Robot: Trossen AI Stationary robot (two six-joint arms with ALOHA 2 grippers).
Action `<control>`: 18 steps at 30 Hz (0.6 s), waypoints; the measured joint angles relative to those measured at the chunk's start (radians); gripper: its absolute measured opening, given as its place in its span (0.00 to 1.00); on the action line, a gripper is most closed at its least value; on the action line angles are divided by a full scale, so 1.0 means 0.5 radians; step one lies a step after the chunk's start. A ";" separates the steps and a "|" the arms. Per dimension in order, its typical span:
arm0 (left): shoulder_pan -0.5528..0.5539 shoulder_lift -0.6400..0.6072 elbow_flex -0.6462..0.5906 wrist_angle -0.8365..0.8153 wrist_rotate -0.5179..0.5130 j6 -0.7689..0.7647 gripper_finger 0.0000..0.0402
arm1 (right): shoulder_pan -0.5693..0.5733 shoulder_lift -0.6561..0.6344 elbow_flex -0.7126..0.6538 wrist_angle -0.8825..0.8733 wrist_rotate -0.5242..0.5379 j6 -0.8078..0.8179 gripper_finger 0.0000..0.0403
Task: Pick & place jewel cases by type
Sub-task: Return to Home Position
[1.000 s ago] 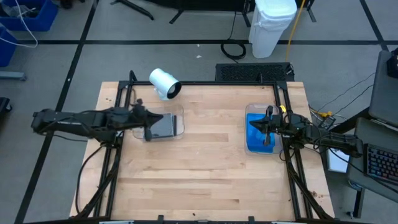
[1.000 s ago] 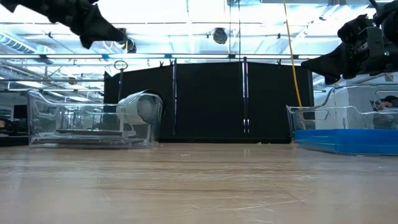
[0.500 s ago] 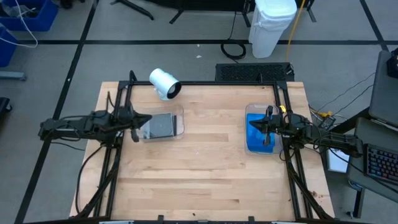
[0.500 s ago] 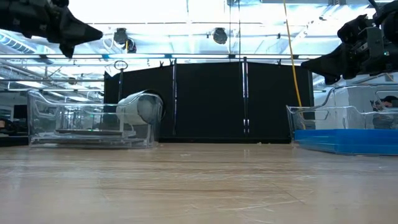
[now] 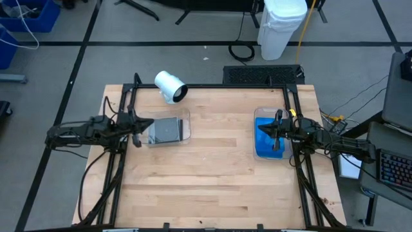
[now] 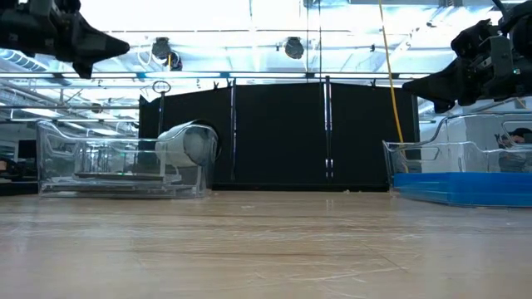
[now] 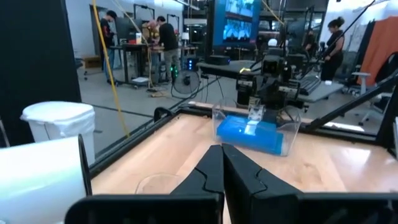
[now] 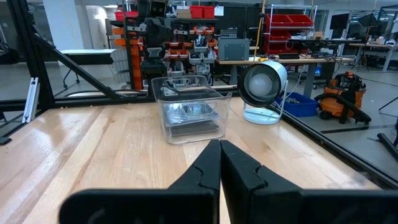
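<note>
Dark grey jewel cases lie stacked in a clear tray on the table's left; the right wrist view shows them too. Bright blue jewel cases lie in a second clear tray on the right, also seen in the left wrist view. My left gripper is shut and empty, level, above the left tray's left end. My right gripper is shut and empty, level, above the blue cases.
A white cylinder lies on its side at the table's far left edge, behind the left tray. Black frame rails run along both sides. Bare wood lies between the trays and toward the near edge. People stand in the room beyond.
My left gripper, shut all the while, has drawn back toward the table's left edge, from over the grey cases to over the tray's left end. It has tipped from slanting down to level. The cases and trays have stayed put.
</note>
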 joint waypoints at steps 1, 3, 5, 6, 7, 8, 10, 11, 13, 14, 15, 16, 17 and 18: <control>0.001 0.000 -0.014 0.004 -0.004 0.000 0.01 | 0.001 0.000 0.001 0.000 -0.001 0.000 0.00; 0.002 0.000 -0.051 0.013 -0.010 -0.001 0.01 | 0.000 0.000 0.000 0.000 -0.001 -0.001 0.00; 0.002 0.000 -0.093 0.045 -0.009 -0.004 0.01 | 0.000 0.000 0.000 0.000 -0.001 0.000 0.00; 0.002 0.000 -0.115 0.060 -0.010 -0.009 0.01 | 0.000 0.000 0.000 0.000 -0.001 0.000 0.00; 0.002 0.000 -0.136 0.072 -0.010 -0.013 0.01 | 0.000 0.000 0.001 0.000 -0.001 -0.001 0.00; 0.002 0.000 -0.155 0.076 -0.010 -0.016 0.01 | 0.000 0.000 0.000 0.000 0.000 0.000 0.00; 0.002 0.000 -0.183 0.088 -0.008 -0.027 0.01 | 0.000 0.000 0.001 0.000 -0.001 0.000 0.00; 0.002 0.000 -0.193 0.091 -0.007 -0.032 0.01 | 0.000 0.000 0.000 0.000 -0.001 0.000 0.00; 0.002 0.000 -0.215 0.102 -0.007 -0.041 0.01 | 0.000 0.000 0.000 0.000 0.000 0.000 0.00; 0.002 0.000 -0.228 0.119 -0.006 -0.039 0.01 | 0.000 0.000 0.001 0.000 -0.001 0.000 0.00; 0.002 0.000 -0.243 0.138 0.000 -0.028 0.01 | 0.000 0.000 0.001 0.000 -0.001 0.000 0.00; 0.002 0.000 -0.257 0.158 0.014 -0.012 0.01 | 0.000 0.000 0.001 0.000 -0.001 0.000 0.00; 0.002 0.000 -0.270 0.173 0.034 -0.004 0.01 | 0.001 0.000 0.001 0.000 -0.001 0.000 0.00; 0.003 0.000 -0.281 0.184 0.046 0.002 0.01 | 0.000 0.000 0.001 0.000 0.000 0.000 0.00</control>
